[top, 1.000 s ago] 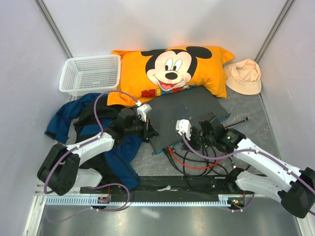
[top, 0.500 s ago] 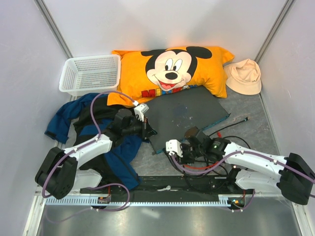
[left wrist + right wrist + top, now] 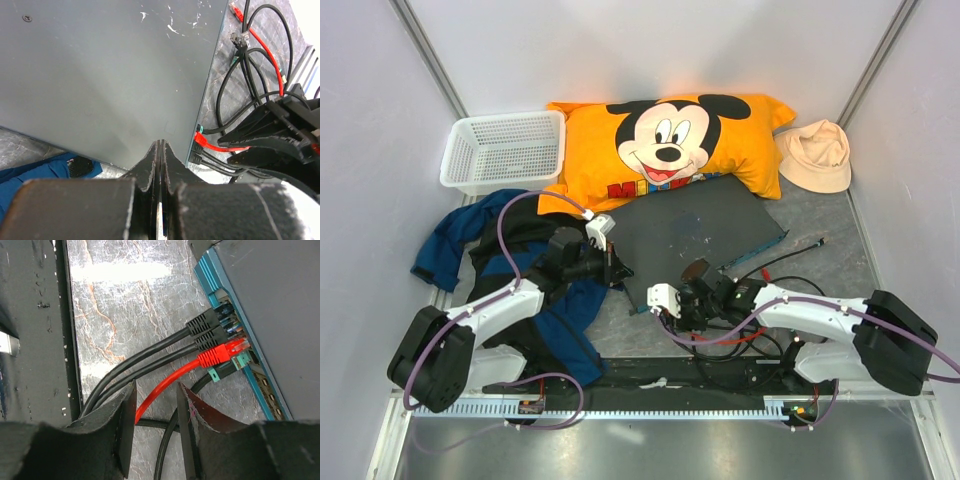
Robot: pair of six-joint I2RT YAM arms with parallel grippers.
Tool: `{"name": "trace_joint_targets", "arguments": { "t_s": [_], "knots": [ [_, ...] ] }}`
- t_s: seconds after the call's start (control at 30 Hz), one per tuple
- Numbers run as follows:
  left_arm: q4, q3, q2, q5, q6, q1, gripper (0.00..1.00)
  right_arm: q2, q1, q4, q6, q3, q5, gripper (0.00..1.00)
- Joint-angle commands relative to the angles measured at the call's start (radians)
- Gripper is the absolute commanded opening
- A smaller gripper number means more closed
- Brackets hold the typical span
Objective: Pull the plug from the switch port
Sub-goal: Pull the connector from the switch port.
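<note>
**Two robot arms close in on a red plug seated in a grey network switch**

A grey marbled table (image 3: 830,215) sits inside white walls. The largest thing on it is an orange Mickey Mouse pillow (image 3: 665,135), lying across the back. The pillow's lower edge touches the far side of the switch (image 3: 705,230). The switch is a flat, dark grey box lying slantwise in the middle of the table, with its teal port edge turned toward the arms.

A heap of blue and black clothing (image 3: 455,250) spreads under the left arm, just beside the switch's left side. A white mesh basket (image 3: 503,150) stands in the far left corner. A beige bucket hat (image 3: 815,155) lies in the far right corner, well apart from the switch.

Looping black cables (image 3: 750,350) tangle on the table in front of the port edge, beneath the right arm.

The left gripper (image 3: 161,150) has its jaws pressed together and holds nothing. Its tips are at the switch's near left corner, just beside the plugs.

The right gripper (image 3: 156,390) has its jaws partly apart. They straddle the red cable (image 3: 175,374) without clamping it, a little way back from the ports.

The red plug (image 3: 220,354) is seated in its port. Two black plugs (image 3: 206,329) crowd it on one side and a green-tabbed plug (image 3: 220,372) sits tight against the other.
</note>
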Motion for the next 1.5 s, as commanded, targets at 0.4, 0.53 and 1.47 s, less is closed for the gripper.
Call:
{"name": "trace_joint_targets", "arguments": {
  "t_s": [0.4, 0.53, 1.47],
  "knots": [
    [0.088, 0.058, 0.068, 0.145, -0.076, -0.09, 0.02, -0.03, -0.009, -0.061, 0.143, 0.089, 0.026, 0.01],
    [0.066, 0.081, 0.091, 0.098, -0.066, -0.153, 0.02, -0.033, -0.052, -0.076, 0.186, 0.093, 0.006, 0.01],
    [0.095, 0.0, 0.028, -0.03, -0.073, -0.118, 0.02, 0.021, -0.02, -0.12, 0.092, 0.082, 0.058, 0.5]
  ]
}}
